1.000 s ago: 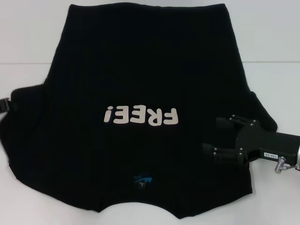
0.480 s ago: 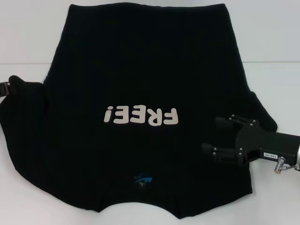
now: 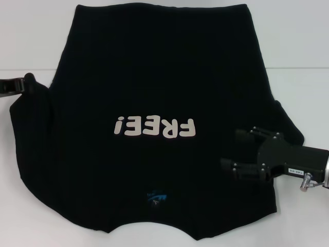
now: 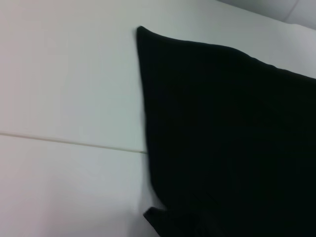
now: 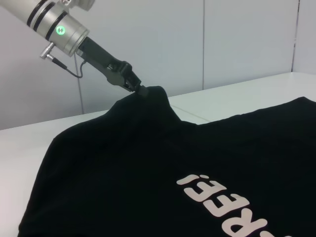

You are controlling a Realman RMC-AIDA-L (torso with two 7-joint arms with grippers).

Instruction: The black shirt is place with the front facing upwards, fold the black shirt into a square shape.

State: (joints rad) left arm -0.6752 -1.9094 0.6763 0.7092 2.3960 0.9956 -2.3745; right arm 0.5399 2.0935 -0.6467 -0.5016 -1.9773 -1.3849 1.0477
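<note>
The black shirt (image 3: 159, 92) lies front up on the white table (image 3: 31, 31), with white "FREE!" lettering (image 3: 156, 126) and a small blue neck label (image 3: 156, 197) near the front edge. My left gripper (image 3: 21, 83) is at the shirt's left side, shut on the left sleeve. In the right wrist view the left gripper (image 5: 136, 88) holds that sleeve raised in a peak above the table. My right gripper (image 3: 230, 149) is open over the shirt's right side, beside the right sleeve (image 3: 288, 126). The left wrist view shows the shirt's fabric (image 4: 227, 138), the table and a strip of the panelling beyond it.
A seam line (image 3: 298, 68) crosses the white table behind the sleeves. Bare table (image 3: 303, 216) shows on both sides of the shirt. A pale panelled wall (image 5: 237, 39) stands beyond the table on the left side.
My left gripper has risen with the left sleeve, pulling its edge up and inward off the table. The right gripper has stayed almost still.
</note>
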